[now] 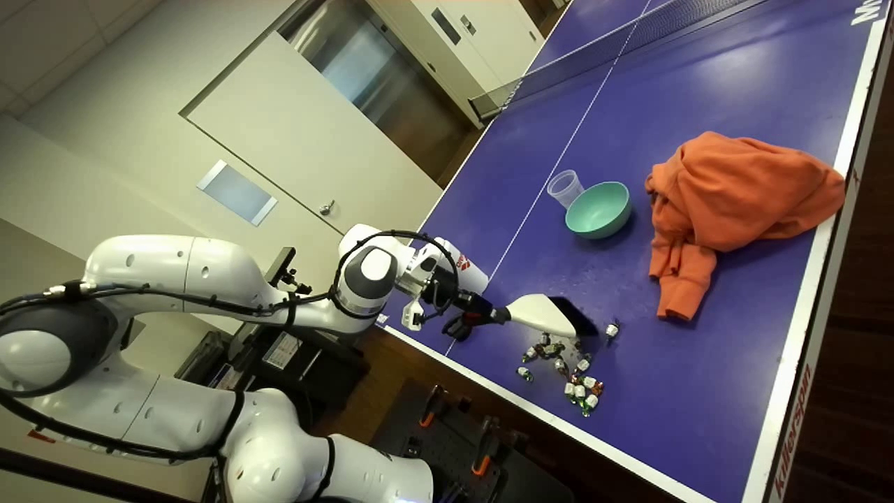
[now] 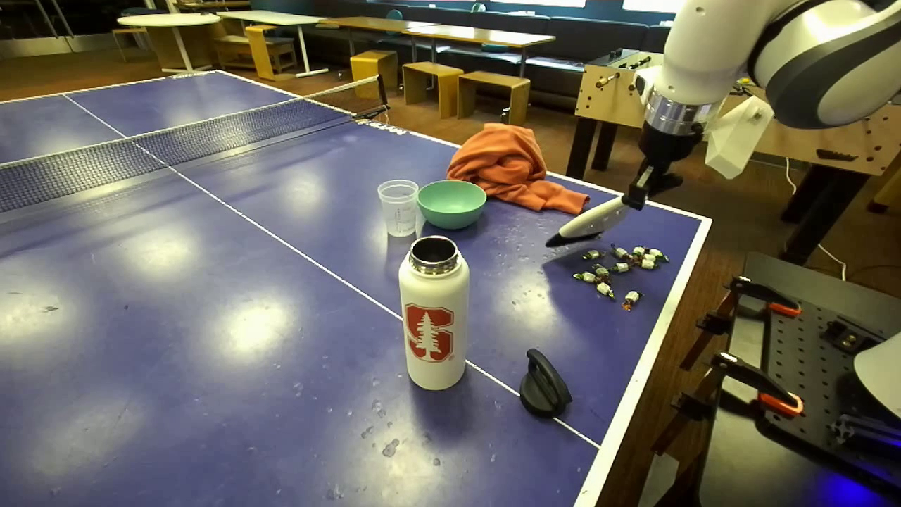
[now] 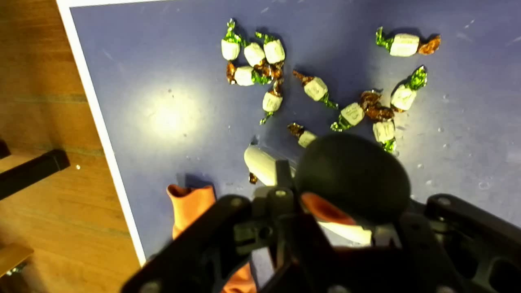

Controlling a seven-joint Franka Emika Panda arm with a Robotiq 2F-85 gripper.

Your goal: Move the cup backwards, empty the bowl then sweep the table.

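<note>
The clear whitish cup (image 1: 564,187) stands upright beside the teal-green bowl (image 1: 597,213); the cup (image 2: 399,211) and bowl (image 2: 452,205) also show close together in an exterior view. The bowl's visible inside is bare. Both stand on the blue table (image 2: 303,317). My gripper (image 1: 494,313) holds the dark handle of a white brush (image 1: 539,313) with black bristles. The brush (image 2: 598,220) is tilted, bristles low over the table; I cannot tell if they touch. The handle's end hides part of the jaws in the wrist view (image 3: 331,219). Cup and bowl are out of the wrist view.
Several wrapped candies (image 1: 578,388) lie near the brush; one candy (image 1: 612,330) lies beyond its bristles. An orange cloth (image 1: 747,188) lies past the bowl. A white bottle (image 2: 434,324) stands open near its black lid (image 2: 545,387). A net (image 2: 211,144) crosses the table.
</note>
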